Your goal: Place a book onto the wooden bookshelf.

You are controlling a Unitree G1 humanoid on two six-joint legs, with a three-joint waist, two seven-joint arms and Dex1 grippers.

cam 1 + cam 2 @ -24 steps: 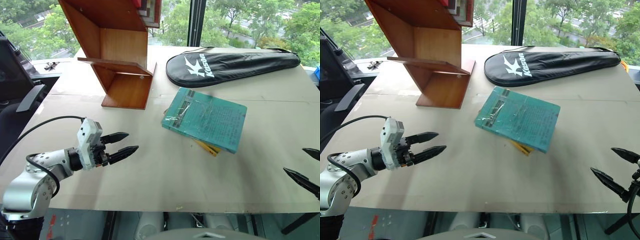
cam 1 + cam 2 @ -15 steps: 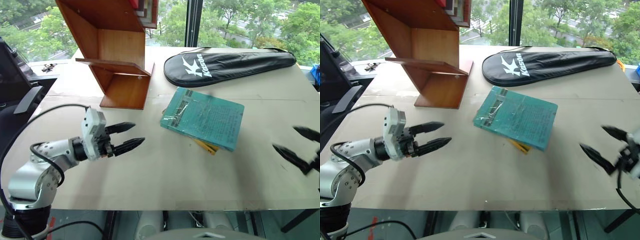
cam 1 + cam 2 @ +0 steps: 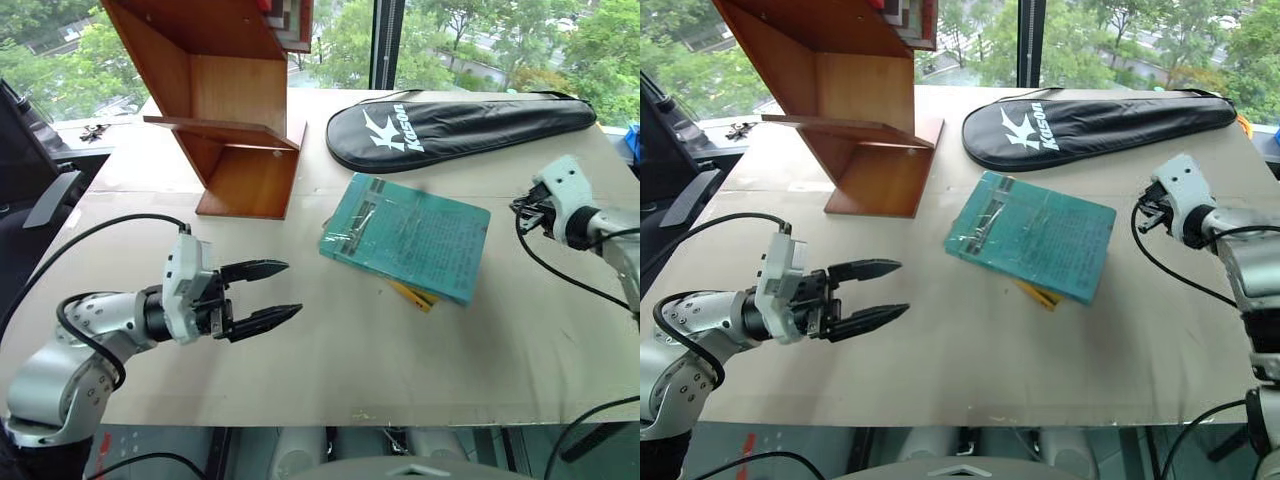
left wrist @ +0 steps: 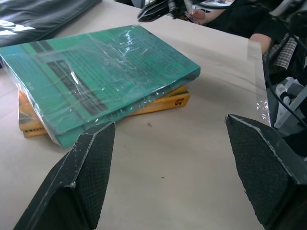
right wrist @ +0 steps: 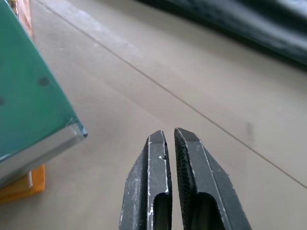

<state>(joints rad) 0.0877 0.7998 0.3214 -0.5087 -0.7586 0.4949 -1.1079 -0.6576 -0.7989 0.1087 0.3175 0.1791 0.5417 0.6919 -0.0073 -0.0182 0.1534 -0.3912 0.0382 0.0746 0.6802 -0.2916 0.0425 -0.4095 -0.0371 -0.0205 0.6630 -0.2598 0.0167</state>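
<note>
The teal-green book (image 3: 410,235) in its glossy plastic cover lies flat mid-table, stacked on a smaller yellow book (image 3: 420,297). At the far left stands the reddish-brown wooden bookshelf (image 3: 235,110) with slanted sides. My left gripper (image 3: 292,288) hovers open above the table to the book's left, pointing at the book (image 4: 96,72), with nothing between its fingers (image 4: 91,167). My right gripper (image 3: 1146,212) is just off the book's right edge, its fingers (image 5: 160,158) shut on nothing, a little above the tabletop beside the book's corner (image 5: 29,105).
A black racket bag (image 3: 450,120) lies across the table's far side behind the book. A dark office chair (image 3: 35,190) stands past the table's left edge. The pale tabletop (image 3: 330,370) runs bare between the left gripper and the front edge.
My right gripper has swung from the table's near right edge up to the book's right side and shut its fingers. The left gripper has crept a little toward the book, still open.
</note>
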